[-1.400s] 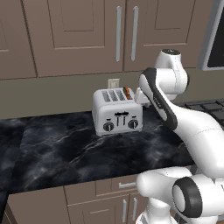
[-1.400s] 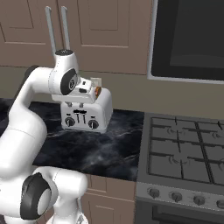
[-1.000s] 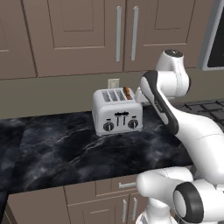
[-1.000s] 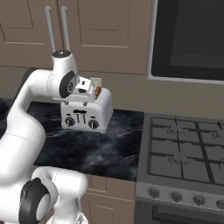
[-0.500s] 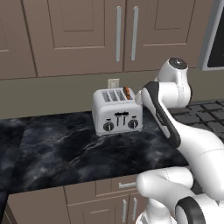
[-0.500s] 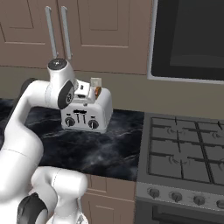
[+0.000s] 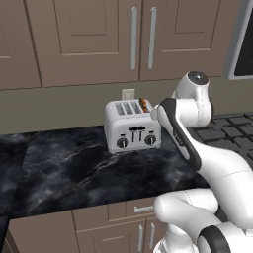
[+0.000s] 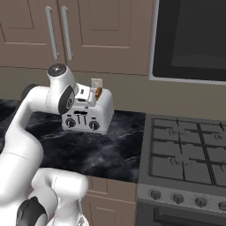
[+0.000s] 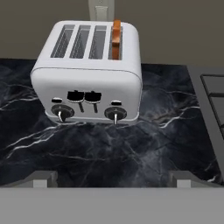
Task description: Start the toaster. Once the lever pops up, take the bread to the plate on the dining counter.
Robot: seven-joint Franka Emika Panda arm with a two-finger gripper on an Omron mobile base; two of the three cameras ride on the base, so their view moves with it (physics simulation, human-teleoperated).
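The silver four-slot toaster stands on the black marble worktop against the wall, also seen as the toaster and the toaster. The bread stands upright in the rightmost slot, its orange crust poking above the top; it shows too as the bread and the bread. Two black slider levers sit between the round knobs on the front. My gripper hovers in front of and above the toaster, open and holding nothing. The plate and the dining counter are out of view.
A gas stove adjoins the worktop to the toaster's right. A dark oven front hangs above it. Wall cabinets run overhead. An outlet sits on the wall behind the toaster. Bare worktop lies in front.
The arm has stayed near the toaster, its elbow dropping lower in both base views. Toaster and bread have not moved.
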